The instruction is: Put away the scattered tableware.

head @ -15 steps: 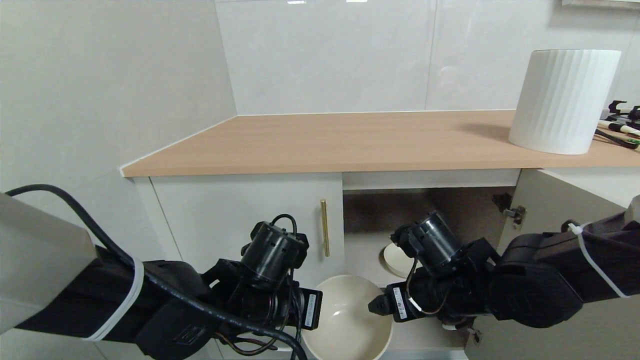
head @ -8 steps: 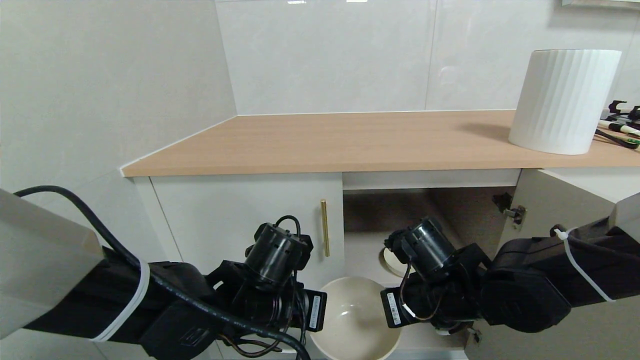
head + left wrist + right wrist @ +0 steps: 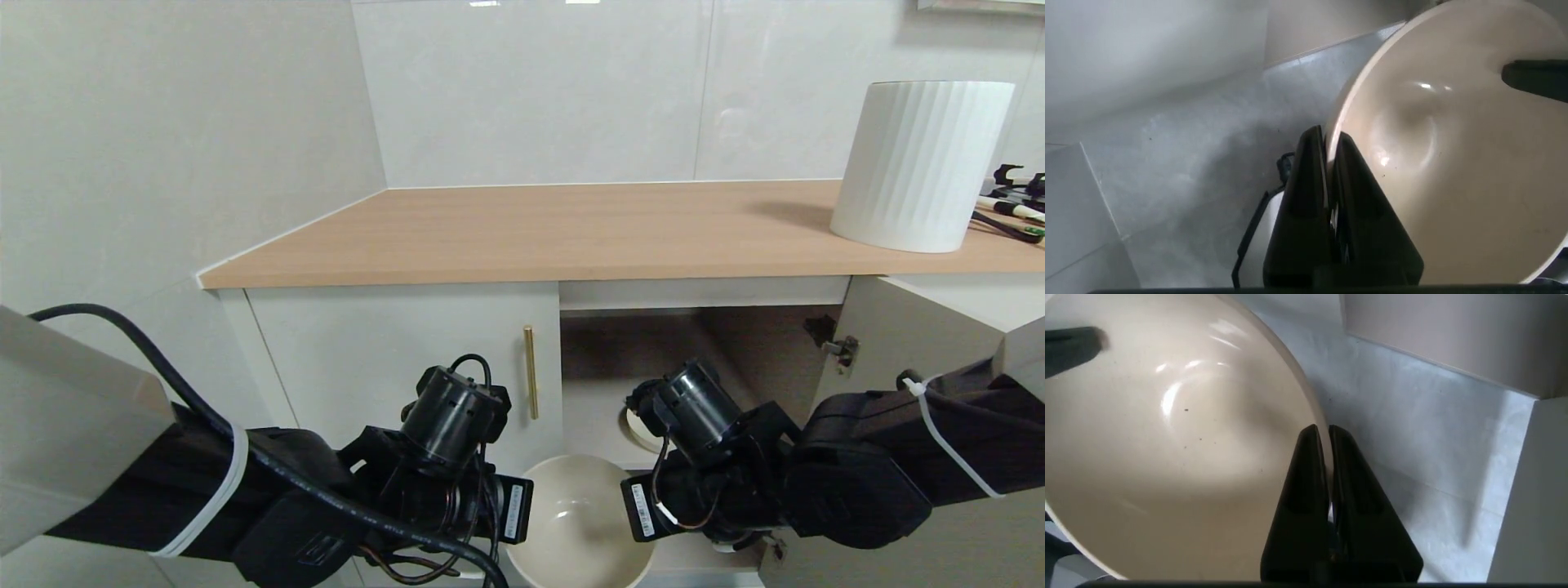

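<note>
Left gripper [image 3: 1328, 140] pinches the bowl [image 3: 581, 527] at its left rim; right gripper [image 3: 1327, 434] pinches the right rim; both before the open cabinet [image 3: 653, 343].

A bowl [image 3: 575, 523] is hanging before the cupboard [image 3: 653, 343], left hand [image 3: 1327, 145] on its left rim, right hand [image 3: 1327, 443] on its right; a plate [image 3: 635, 433] is lying inside the cupboard, a canister [image 3: 922, 163] standing on the table [image 3: 571, 229] above.

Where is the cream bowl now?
The cream bowl is low and central in the head view, its rim clamped by the left gripper and right gripper, before the open cabinet.
</note>
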You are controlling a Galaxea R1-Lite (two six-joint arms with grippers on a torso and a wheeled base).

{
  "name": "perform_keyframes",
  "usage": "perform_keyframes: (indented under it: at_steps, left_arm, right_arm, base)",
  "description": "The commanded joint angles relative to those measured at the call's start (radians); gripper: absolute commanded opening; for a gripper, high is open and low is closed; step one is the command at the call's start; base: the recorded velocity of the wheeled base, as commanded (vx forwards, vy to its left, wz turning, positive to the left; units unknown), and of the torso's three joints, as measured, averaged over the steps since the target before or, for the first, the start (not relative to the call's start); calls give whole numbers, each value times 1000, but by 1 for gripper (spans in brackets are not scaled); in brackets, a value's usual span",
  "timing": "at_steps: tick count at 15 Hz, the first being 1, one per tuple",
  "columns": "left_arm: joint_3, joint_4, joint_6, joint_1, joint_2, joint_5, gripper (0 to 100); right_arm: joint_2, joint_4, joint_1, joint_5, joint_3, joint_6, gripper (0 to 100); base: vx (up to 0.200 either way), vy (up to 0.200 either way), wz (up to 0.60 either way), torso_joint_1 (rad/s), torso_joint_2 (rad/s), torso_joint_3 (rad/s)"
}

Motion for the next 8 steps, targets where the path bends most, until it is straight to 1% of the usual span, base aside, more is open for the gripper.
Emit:
perform_keyframes:
  at_steps: [1,6,8]
  left_arm:
    - [-2,-1,-2,0,0,1,100]
    - [-3,-1,-5,1,-3,3,100]
    - [-3,-2,-7,3,-11,3,100]
  right_arm:
    - [3,-1,0,0,0,0,0]
    - [15,-1,0,-3,-2,0,0]
    - [35,-1,-6,-28,0,3,0]
  base:
    - [0,0,0,0,0,0]
    - [0,0,0,0,0,0]
    - [0,0,0,0,0,0]
